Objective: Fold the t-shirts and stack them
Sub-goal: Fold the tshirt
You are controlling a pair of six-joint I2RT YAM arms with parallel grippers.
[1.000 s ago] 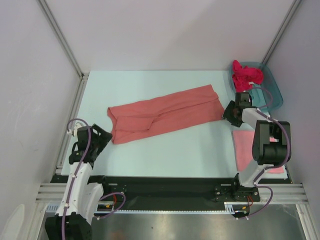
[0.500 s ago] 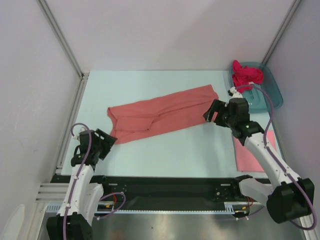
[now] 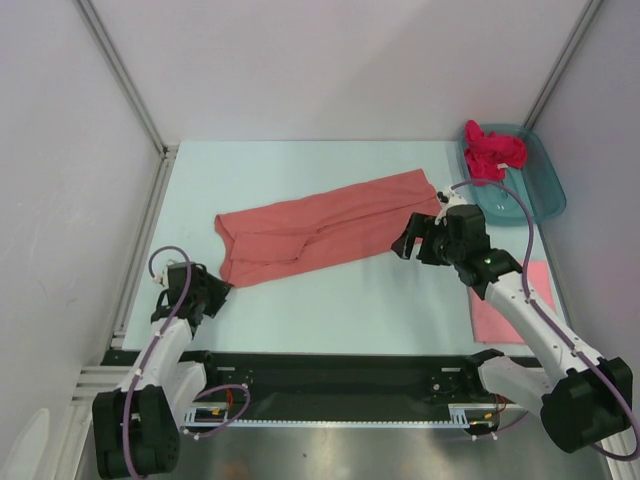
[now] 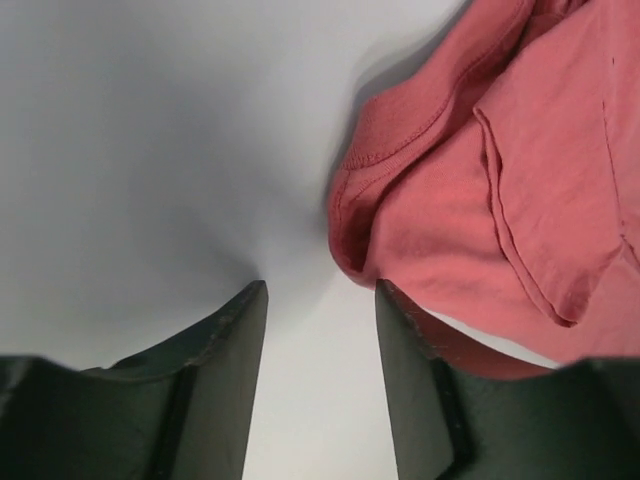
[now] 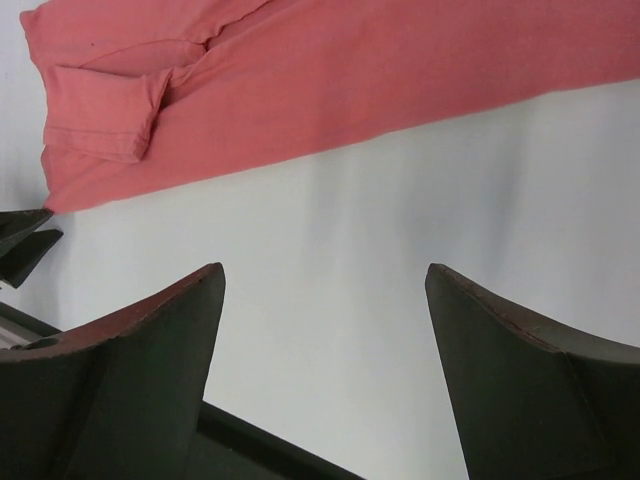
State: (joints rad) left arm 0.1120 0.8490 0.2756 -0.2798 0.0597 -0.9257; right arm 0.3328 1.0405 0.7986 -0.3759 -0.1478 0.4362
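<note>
Left claw point(image 4: 320, 290) spread, empty, beside salmon t-shirt point(image 4: 480, 200) corner; right claw point(image 5: 325, 270) wide apart, empty

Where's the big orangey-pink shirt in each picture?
Top external: the salmon t-shirt stretches slantwise across the middle of the table.
Left wrist: fills the upper right.
Right wrist: runs along the top.
Shared landmark: its folded sleeve, visible in all three.
</note>
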